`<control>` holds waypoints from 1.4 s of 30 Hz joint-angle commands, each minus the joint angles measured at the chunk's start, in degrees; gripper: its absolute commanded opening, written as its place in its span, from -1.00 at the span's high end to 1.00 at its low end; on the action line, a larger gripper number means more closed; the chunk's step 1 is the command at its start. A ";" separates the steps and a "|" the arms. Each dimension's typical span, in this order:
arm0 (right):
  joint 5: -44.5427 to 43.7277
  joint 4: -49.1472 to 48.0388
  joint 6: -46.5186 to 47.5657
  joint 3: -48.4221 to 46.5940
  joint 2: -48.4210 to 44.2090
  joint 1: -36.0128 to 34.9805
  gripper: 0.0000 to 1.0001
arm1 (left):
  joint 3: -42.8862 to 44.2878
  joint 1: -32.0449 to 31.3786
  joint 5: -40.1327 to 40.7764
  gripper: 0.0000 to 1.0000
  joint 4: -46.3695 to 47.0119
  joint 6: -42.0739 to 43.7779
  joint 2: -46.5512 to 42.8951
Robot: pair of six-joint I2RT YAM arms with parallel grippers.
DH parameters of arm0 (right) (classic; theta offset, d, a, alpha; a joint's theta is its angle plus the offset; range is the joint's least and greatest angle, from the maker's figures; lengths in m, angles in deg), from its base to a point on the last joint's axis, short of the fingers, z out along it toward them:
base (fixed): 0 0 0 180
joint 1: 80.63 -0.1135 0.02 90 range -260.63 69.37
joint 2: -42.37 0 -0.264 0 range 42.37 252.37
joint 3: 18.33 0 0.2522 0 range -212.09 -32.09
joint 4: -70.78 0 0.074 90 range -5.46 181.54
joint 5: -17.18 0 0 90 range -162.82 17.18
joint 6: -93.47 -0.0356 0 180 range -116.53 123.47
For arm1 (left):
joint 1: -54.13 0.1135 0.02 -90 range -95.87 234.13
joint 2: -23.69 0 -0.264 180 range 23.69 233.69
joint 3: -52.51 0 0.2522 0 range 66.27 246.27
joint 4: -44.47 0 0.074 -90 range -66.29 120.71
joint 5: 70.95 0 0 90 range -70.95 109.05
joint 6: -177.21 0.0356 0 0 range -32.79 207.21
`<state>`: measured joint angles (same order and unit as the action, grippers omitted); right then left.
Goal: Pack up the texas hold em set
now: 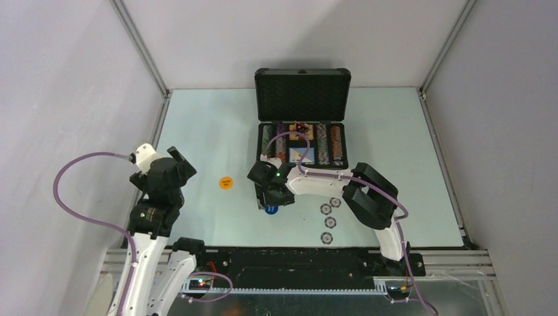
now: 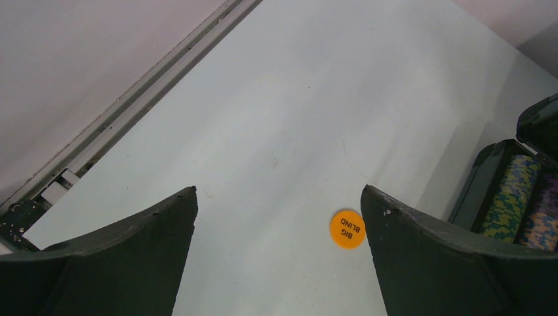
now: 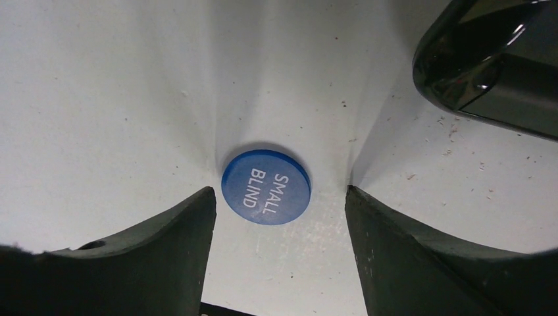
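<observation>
— Briefcase point(image 1: 303, 92) from above?
— Open at the far middle, racked chips point(image 1: 320, 141) inside; four loose chips point(image 1: 328, 222) lie nearer, on the table point(image 1: 210, 131).
— Left wrist?
— Left gripper point(image 2: 278, 197) spread wide, orange button point(image 2: 347, 228) lying between.
— Right wrist?
— Right gripper point(image 3: 279, 194) apart, blue button point(image 3: 266, 187) flat between its fingers.

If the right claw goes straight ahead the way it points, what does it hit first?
Most likely the blue SMALL BLIND button, lying flat on the table right under the open right claw. It looks close, but I can't tell how far off it is.
</observation>
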<state>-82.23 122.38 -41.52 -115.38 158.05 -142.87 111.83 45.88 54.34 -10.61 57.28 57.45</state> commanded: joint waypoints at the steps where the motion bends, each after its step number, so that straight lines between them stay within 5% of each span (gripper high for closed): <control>1: 0.52 -0.68 -0.99 -1.71 1.37 -0.85 -0.49 | 2.15 -0.15 -0.31 -0.97 0.97 1.00 0.14; 42: -2.75 7.58 1.69 -7.34 7.79 -3.35 -0.15 | 2.08 -0.12 -0.48 -0.97 0.98 1.02 0.08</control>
<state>-84.67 129.88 -39.97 -122.57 163.05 -145.95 111.83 45.88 54.19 -10.58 57.30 57.45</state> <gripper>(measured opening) 0.579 0.985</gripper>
